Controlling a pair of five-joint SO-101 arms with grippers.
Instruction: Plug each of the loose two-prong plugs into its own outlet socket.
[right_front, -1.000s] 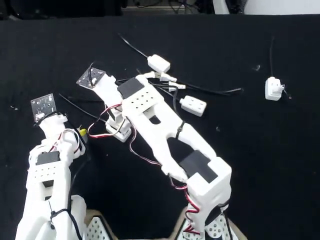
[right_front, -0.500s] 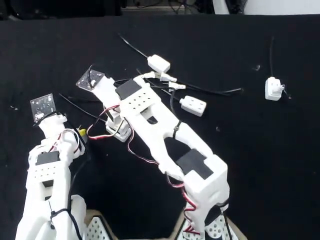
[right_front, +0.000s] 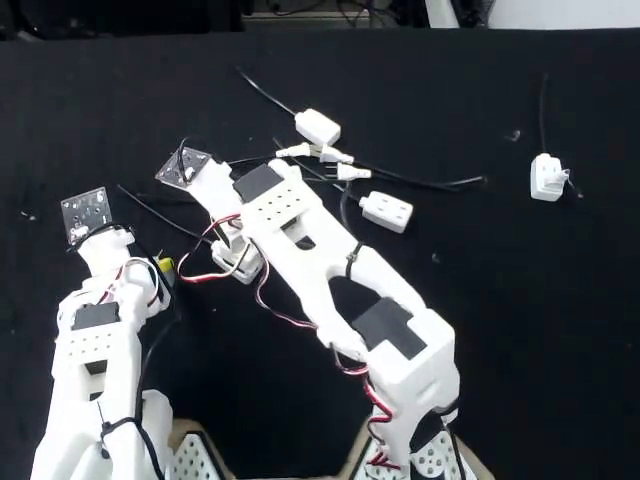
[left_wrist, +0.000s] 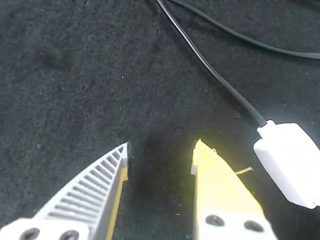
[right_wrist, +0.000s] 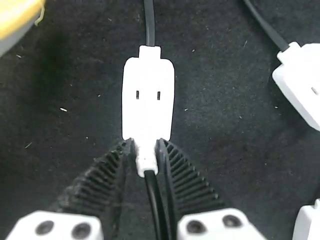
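Since the earlier frames the right arm (right_front: 330, 260) has shifted slightly: its gripper sits a little lower. The left arm and all the loose parts lie as before.

Landmark: the white outlet socket (right_wrist: 148, 92), a flat block with two slots on its upper face, lying on the black table (right_front: 500, 330).

- Right gripper (right_wrist: 145, 145): at the near end of the outlet socket. Its two black ribbed fingers are closed to a narrow gap on a small white plug (right_wrist: 145, 161). The plug's black cord runs back between the fingers, and its front end touches the socket's near end. The prongs are hidden, so how far the plug is seated cannot be told.
- A second black cord leaves the outlet socket at its far end.
- Left gripper (left_wrist: 161, 150): beyond the far end of the outlet socket and off to one side. It is about half open, with bare cloth between its white and yellow fingers. A white body (left_wrist: 287, 162) on a black cord lies just beside the yellow finger; whether it is the landmark itself cannot be told.
- In the high view, three loose plugs (right_front: 350, 170) lie near the outlet socket past the right wrist, between a white block (right_front: 318, 126) and a three-hole socket (right_front: 386, 211).
- A white adapter (right_front: 546, 177) lies well apart from the outlet socket.
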